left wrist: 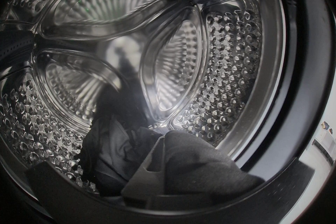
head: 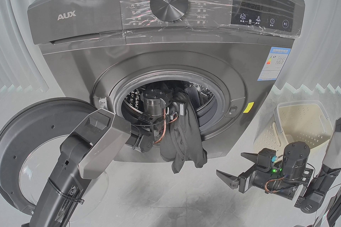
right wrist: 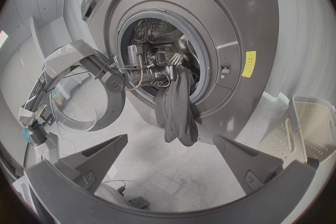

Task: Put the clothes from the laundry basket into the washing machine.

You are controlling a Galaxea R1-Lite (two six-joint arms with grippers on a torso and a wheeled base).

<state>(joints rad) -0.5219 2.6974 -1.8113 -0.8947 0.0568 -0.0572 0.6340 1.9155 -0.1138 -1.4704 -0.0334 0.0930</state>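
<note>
The grey washing machine (head: pixel 170 36) stands with its round opening (head: pixel 213 96) uncovered. My left gripper (head: pixel 174 105) is inside that opening, shut on a dark grey garment (head: pixel 183 135). Most of the garment hangs out over the lower rim toward the floor. In the left wrist view the left gripper (left wrist: pixel 164 146) holds the cloth (left wrist: pixel 206 165) just inside the steel drum (left wrist: pixel 227 60), and more dark cloth (left wrist: pixel 112 151) lies on the drum's bottom. My right gripper (head: pixel 236 167) hangs open and holds nothing, low at the right, beside the cream laundry basket (head: pixel 302 125).
The machine's door (head: pixel 35 139) is swung open at the left, close beside my left arm. The basket (right wrist: pixel 308 123) stands on the pale floor right of the machine. Open floor (head: pixel 170 192) lies in front of the machine.
</note>
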